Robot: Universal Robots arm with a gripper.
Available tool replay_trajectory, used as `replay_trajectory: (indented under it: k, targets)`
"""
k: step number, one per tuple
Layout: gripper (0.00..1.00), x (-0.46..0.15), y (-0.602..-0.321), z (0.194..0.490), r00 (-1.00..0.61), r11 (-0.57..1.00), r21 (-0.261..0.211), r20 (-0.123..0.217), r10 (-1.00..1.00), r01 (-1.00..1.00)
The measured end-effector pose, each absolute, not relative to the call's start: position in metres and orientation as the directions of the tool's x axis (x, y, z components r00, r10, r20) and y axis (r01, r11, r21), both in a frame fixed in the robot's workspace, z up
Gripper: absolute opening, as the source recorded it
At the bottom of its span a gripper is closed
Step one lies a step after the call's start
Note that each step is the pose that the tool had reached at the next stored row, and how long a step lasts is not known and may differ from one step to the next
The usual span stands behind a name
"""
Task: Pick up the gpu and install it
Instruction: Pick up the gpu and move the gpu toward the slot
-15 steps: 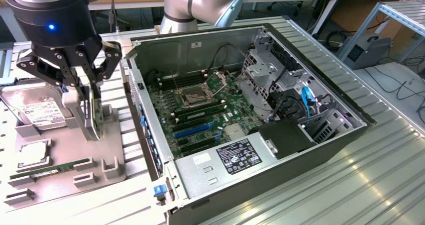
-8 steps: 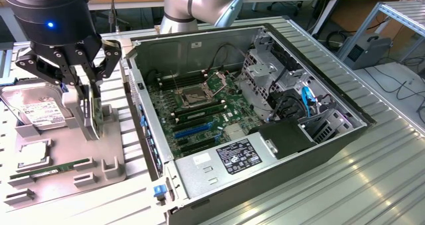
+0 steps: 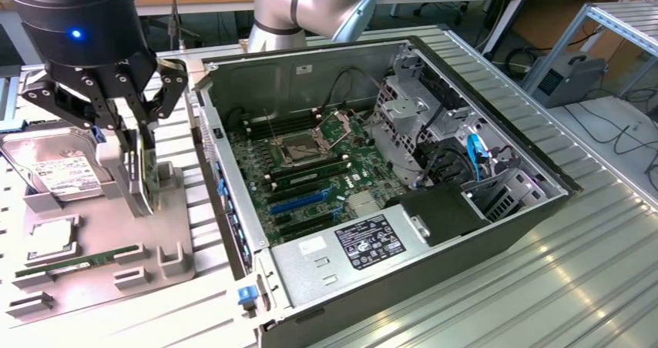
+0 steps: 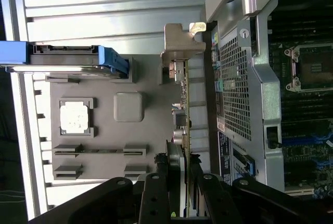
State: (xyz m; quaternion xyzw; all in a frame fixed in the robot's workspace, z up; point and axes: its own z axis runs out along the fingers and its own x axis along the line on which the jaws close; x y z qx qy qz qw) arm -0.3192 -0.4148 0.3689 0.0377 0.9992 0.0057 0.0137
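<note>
The gpu stands on edge over the grey parts holder at the exterior view's left, its silver bracket and green board edge showing between the fingers. My gripper comes down from above and is shut on the card's upper part. In the wrist view the gpu is seen edge-on, bracket at its far end, with my gripper clamped on both faces. The open computer case lies beside it, motherboard and blue slots exposed.
On the holder sit a hard drive in a blue frame, a processor and a RAM stick. The case's side wall rises close beside the card. Ribbed metal table surrounds everything.
</note>
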Motion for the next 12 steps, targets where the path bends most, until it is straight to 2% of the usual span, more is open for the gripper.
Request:
replay_trajectory:
  k: [12]
  targets:
    - [0.27,-0.3192,-0.4148,0.3749,-0.997,0.997,0.012,-0.027,0.075,0.075]
